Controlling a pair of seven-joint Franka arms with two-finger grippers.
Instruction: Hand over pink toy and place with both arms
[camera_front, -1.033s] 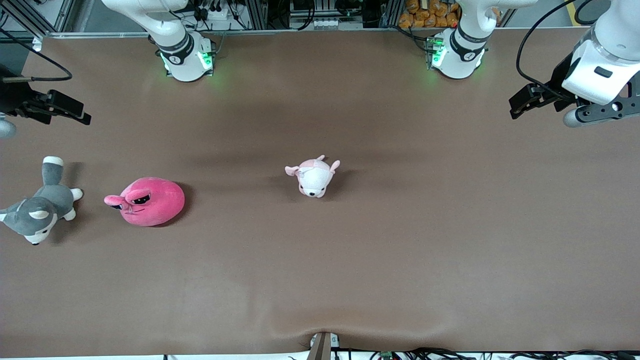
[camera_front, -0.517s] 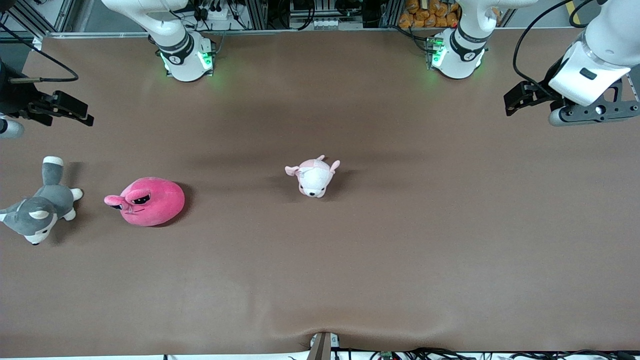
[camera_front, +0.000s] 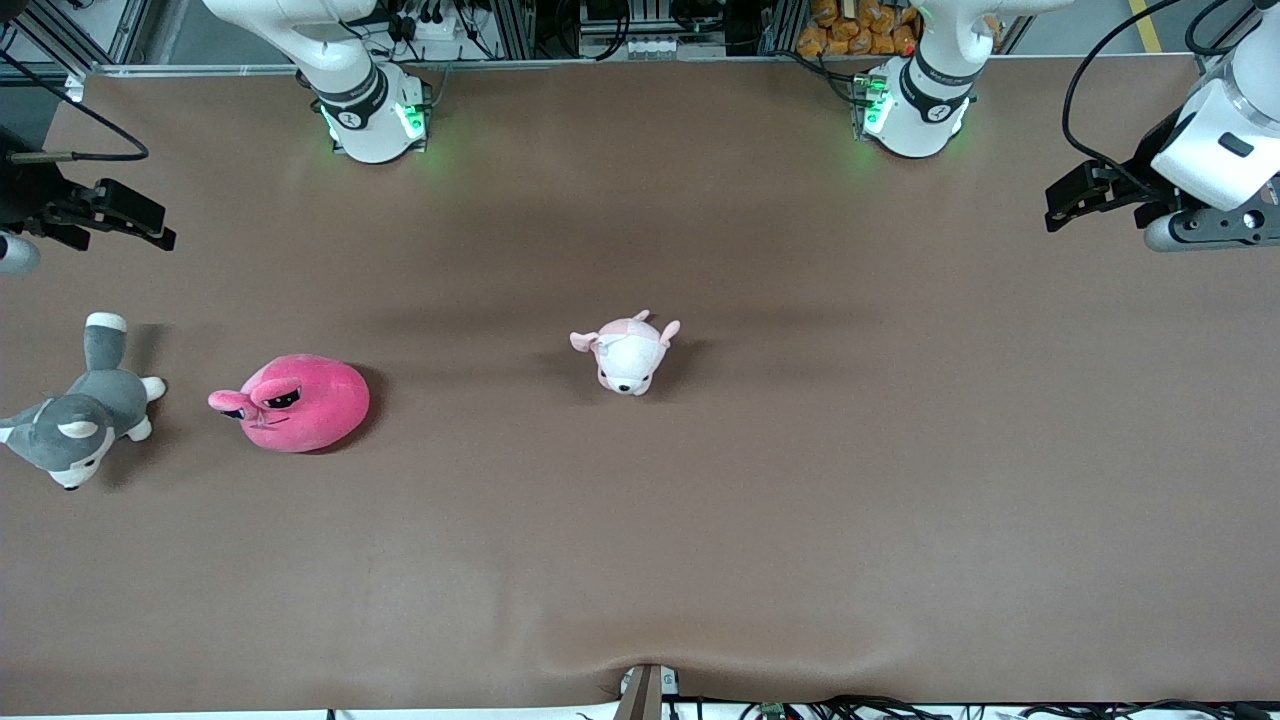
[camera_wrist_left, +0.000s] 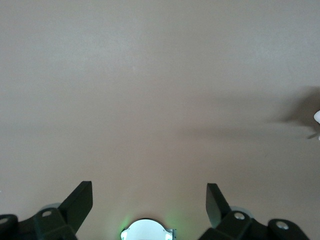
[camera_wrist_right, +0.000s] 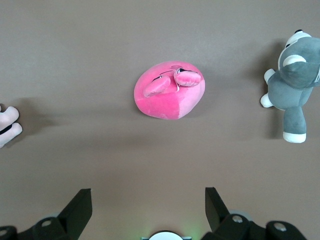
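Note:
The pink toy (camera_front: 295, 402), a round hot-pink plush with eye stalks, lies on the brown table (camera_front: 800, 500) toward the right arm's end. It also shows in the right wrist view (camera_wrist_right: 170, 92). My right gripper (camera_front: 125, 212) hangs open and empty over the bare table at that end, apart from the toy; its jaws show wide apart in the right wrist view (camera_wrist_right: 147, 202). My left gripper (camera_front: 1085, 192) hangs open and empty over the bare table at the left arm's end, with only tabletop under it in the left wrist view (camera_wrist_left: 149, 200).
A grey-and-white plush dog (camera_front: 75, 420) lies beside the pink toy at the right arm's end of the table, also in the right wrist view (camera_wrist_right: 295, 80). A small pale pink-and-white plush (camera_front: 628, 352) sits mid-table. The two arm bases (camera_front: 370, 110) stand along the table's top edge.
The left arm swung a little toward the table's middle, then back out toward its own end. The right gripper shifted only slightly. The toys have not moved.

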